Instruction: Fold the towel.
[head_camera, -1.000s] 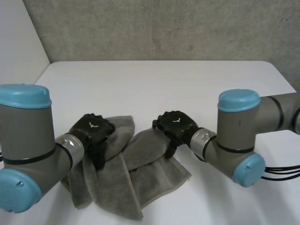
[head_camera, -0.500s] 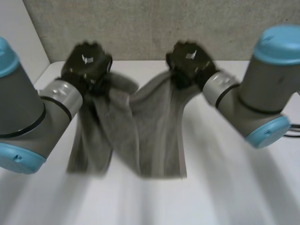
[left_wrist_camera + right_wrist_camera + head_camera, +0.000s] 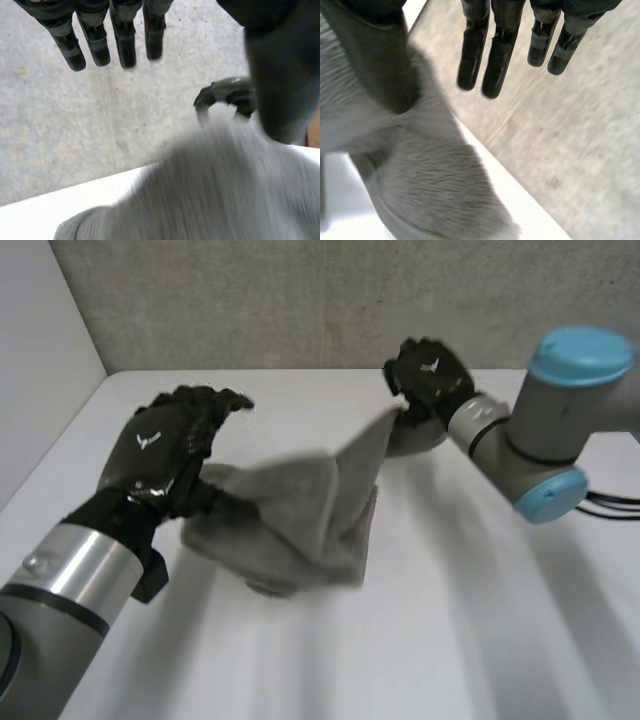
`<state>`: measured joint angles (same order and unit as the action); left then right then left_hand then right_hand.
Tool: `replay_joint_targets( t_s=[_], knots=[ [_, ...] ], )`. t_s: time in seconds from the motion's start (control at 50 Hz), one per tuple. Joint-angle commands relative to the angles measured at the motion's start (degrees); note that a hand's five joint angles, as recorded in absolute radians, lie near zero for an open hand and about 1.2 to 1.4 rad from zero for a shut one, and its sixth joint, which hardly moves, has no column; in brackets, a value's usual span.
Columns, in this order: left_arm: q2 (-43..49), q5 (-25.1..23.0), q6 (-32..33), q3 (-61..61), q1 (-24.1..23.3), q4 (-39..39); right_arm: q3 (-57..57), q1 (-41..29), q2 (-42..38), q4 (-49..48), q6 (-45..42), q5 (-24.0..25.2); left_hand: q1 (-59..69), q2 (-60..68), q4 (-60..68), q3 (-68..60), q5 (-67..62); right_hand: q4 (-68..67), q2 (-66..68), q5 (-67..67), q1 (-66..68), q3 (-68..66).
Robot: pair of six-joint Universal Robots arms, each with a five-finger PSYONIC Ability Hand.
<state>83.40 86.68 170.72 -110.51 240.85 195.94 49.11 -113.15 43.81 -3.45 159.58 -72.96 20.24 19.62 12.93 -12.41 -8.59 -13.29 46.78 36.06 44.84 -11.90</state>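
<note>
Grey terry towel is seen bunched above the middle of the white worktop. Most of it hangs in the air in loose folds, and one corner rises to a point at the right robot hand. The opposite side is gathered against the left robot hand, just under its palm. The towel thus hangs between the two hands and meets both.

In the left wrist view the fingers are held straight and wide, clear of the cloth, which passes below the thumb. In the right wrist view the fingers are likewise straight and spread, and the cloth is draped round the thumb. It is judged to hang there rather than be clamped, though that cannot be confirmed.

The towel is judged light, soft and limp, so it will sag and crumple wherever it is unsupported. Its pile should give good friction. It would best be taken by two adjacent corners, so an edge can be pulled straight before folding
</note>
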Motion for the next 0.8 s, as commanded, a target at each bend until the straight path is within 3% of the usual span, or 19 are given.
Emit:
replay_joint_targets(
  t_s=[0.02,0.1,0.34,0.38,0.46,0.48,0.52,0.58,0.7,0.8],
  knots=[
    [1.2,0.0,0.6,0.6,-0.6,-0.3,1.5,-0.5,-1.0,0.9,-2.1,-4.2,-9.7,-9.1,-2.9,2.4,8.0,3.3,-46.8,-36.1,-44.8,1.9],
    [1.4,0.0,2.1,2.3,-0.1,-0.3,5.0,-0.5,3.3,0.9,-2.1,-4.7,-9.7,-9.1,-2.9,2.4,8.0,3.3,-46.8,-36.1,-44.8,1.9],
    [6.9,-0.5,16.1,11.1,-0.6,-0.3,24.3,-0.3,21.6,4.1,-1.9,-4.9,-6.3,-5.7,-2.9,2.4,4.7,3.3,-46.8,-36.1,-44.8,1.9],
    [8.7,-1.4,17.4,12.7,-1.0,-0.7,26.6,-0.3,23.6,6.3,-1.7,-4.6,-5.0,-4.4,-2.9,2.4,3.3,3.3,-46.8,-36.1,-44.8,1.9],
    [14.8,-9.5,21.3,16.5,-1.4,-4.8,31.8,-0.1,27.5,13.5,1.1,-3.6,-3.6,-3.0,-2.9,2.4,2.0,3.3,-46.8,-36.1,-44.8,1.9],
    [14.9,-9.5,21.3,16.6,-1.4,-4.9,31.8,-0.1,27.6,13.6,1.1,-3.6,-3.6,-3.0,-2.9,2.4,2.0,3.3,-46.8,-36.1,-44.8,1.9],
    [19.1,-15.0,24.5,19.8,-1.3,-9.8,35.5,0.2,29.1,15.6,4.4,-1.4,-3.8,-3.2,-2.9,2.4,2.1,3.3,-46.8,-36.1,-44.8,1.9],
    [22.8,-17.9,28.3,22.4,-1.2,-14.9,39.9,0.4,30.8,15.7,7.2,2.2,-3.8,-3.2,-2.9,2.4,2.1,3.3,-46.8,-36.1,-44.8,1.9],
    [26.7,-18.5,35.9,24.5,-0.8,-19.6,46.2,0.5,32.8,14.1,10.0,4.2,-4.0,-3.3,-2.9,2.4,2.3,3.3,-46.1,-36.1,-44.2,1.9],
    [30.4,-18.5,45.7,24.6,-0.8,-21.1,54.1,-0.6,32.5,6.2,10.8,4.0,-4.1,-3.5,-2.9,2.4,2.5,3.3,-44.9,-36.1,-43.0,1.9]
  ],
)
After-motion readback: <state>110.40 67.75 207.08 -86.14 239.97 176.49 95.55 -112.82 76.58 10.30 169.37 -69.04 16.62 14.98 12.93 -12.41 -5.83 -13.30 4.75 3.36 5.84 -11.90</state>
